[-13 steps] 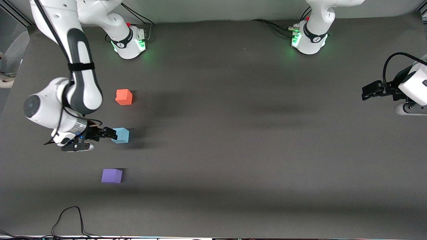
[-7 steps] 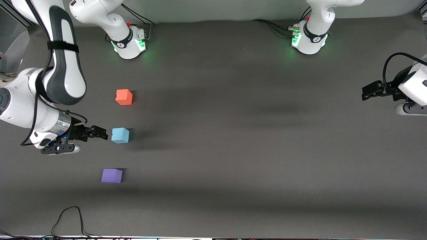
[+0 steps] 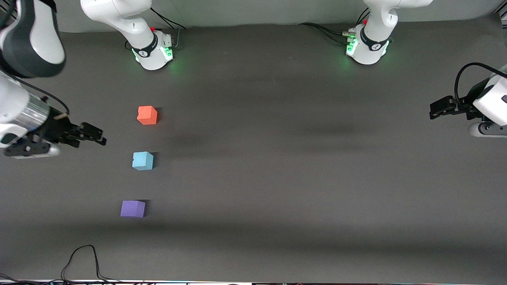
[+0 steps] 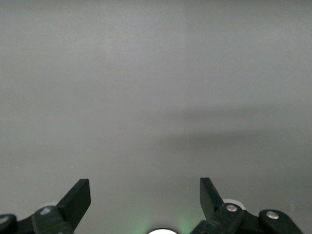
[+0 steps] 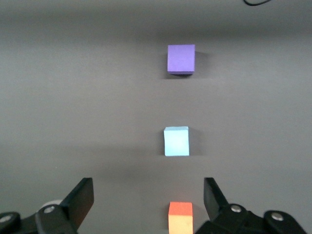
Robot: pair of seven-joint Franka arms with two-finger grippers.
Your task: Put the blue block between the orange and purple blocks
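the blue block (image 3: pixel 142 160) sat square on the surface (image 3: pixel 277 158), between the orange block (image 3: pixel 147 115) and purple block (image 3: pixel 132 208). the right gripper (image 3: pixel 95 136) hung nearby, fingers apart; the left gripper (image 3: pixel 435 111) waited, fingers apart.

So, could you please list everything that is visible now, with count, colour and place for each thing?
small matte orange-red cube: one, orange-red, on the table, farthest of the three cubes from the front camera.
small matte sky-blue cube: one, light blue, on the table between the other two cubes, touching neither.
small matte violet-purple cube: one, purple, nearest of the three to the front camera.
thin black cable: one, black, looped at the table edge nearest the front camera.
dark grey table: one, grey.
right gripper: one, black, open, empty, over the right arm's end of the table.
left gripper: one, black, open, waiting over the left arm's end.
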